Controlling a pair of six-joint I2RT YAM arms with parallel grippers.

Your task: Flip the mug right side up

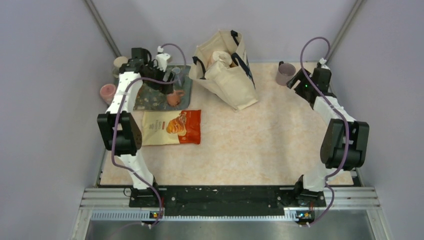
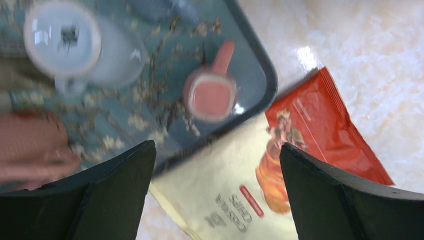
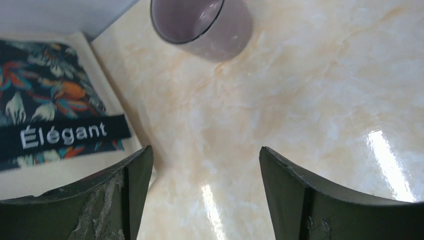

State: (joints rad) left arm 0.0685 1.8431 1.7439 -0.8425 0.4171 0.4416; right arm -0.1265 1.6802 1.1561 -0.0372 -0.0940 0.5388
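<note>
A purple mug [image 1: 285, 73] stands at the table's far right with its mouth up; in the right wrist view the mug [image 3: 205, 25] shows its open rim. My right gripper [image 3: 206, 150] is open just short of it, with only bare table between the fingers. My left gripper [image 2: 217, 145] is open above the edge of a patterned tray [image 2: 270, 80] at the far left. A small pink mug [image 2: 212, 95] sits on that tray, and I cannot tell which way up it is. Nothing is held by either gripper.
A cream tote bag [image 1: 227, 70] lies at the back centre, close to the left of the purple mug. A red and cream chips bag [image 1: 172, 127] lies in front of the tray [image 1: 150, 97]. A white cup [image 2: 62, 37] is on the tray. Grey walls enclose the table.
</note>
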